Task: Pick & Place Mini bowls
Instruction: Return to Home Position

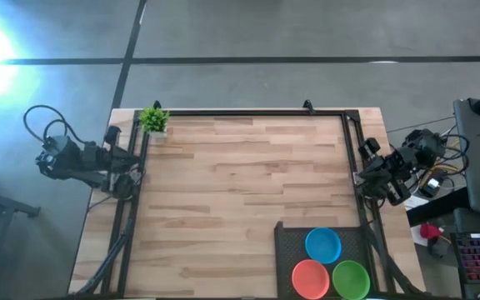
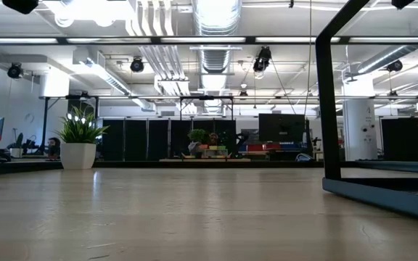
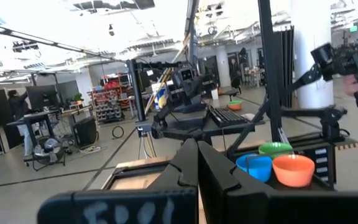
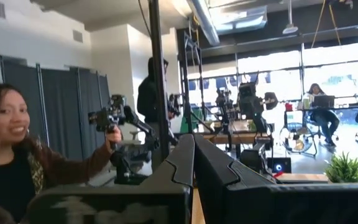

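Note:
Three mini bowls show, one blue (image 1: pixel 323 244), one orange (image 1: pixel 311 278) and one green (image 1: pixel 351 279). They stand upright, close together, in a dark tray (image 1: pixel 290 242) at the table's near right. The left wrist view shows them too: blue (image 3: pixel 254 167), orange (image 3: pixel 293 169), green (image 3: pixel 275 149). My left gripper (image 1: pixel 137 172) is drawn back at the table's left edge, shut and empty, its fingers meeting (image 3: pixel 197 155). My right gripper (image 1: pixel 359 177) is drawn back at the right edge, shut and empty (image 4: pixel 193 149). Both are far from the bowls.
A small green potted plant (image 1: pixel 153 120) stands at the far left corner. A dark frame (image 1: pixel 248 112) runs along the table's far edge and both sides, with an upright post (image 2: pixel 328 101). A person (image 4: pixel 17 162) at the table's near side holds a hand-held device.

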Robot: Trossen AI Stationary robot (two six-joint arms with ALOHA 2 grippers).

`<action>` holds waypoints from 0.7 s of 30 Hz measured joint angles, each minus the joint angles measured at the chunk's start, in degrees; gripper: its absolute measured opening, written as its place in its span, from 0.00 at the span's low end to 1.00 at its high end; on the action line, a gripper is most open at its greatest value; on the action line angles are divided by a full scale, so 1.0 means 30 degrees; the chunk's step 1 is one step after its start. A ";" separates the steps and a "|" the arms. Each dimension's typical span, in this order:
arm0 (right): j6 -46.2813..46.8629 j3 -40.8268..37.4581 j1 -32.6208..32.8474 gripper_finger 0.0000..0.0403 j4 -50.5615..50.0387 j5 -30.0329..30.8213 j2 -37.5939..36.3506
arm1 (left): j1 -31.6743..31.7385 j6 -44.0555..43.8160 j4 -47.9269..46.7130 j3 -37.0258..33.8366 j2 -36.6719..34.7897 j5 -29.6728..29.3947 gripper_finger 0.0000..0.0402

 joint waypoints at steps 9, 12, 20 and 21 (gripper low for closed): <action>0.0004 -0.0159 0.0006 0.02 0.0042 -0.0034 -0.0062 | -0.0002 -0.0522 0.0600 -0.0136 0.0000 -0.0062 0.00; 0.0140 -0.0535 0.0006 0.02 0.0521 0.0030 0.0043 | -0.0007 -0.0590 0.1195 -0.0721 0.0000 -0.0055 0.00; -0.0644 -0.2248 0.0006 0.02 0.1577 0.0481 0.0358 | -0.0006 -0.0545 0.3245 -0.2894 -0.0007 -0.0070 0.00; -0.0678 -0.2527 0.0006 0.02 0.1574 0.0481 0.0358 | -0.0007 -0.0584 0.3309 -0.3123 -0.0007 -0.0070 0.00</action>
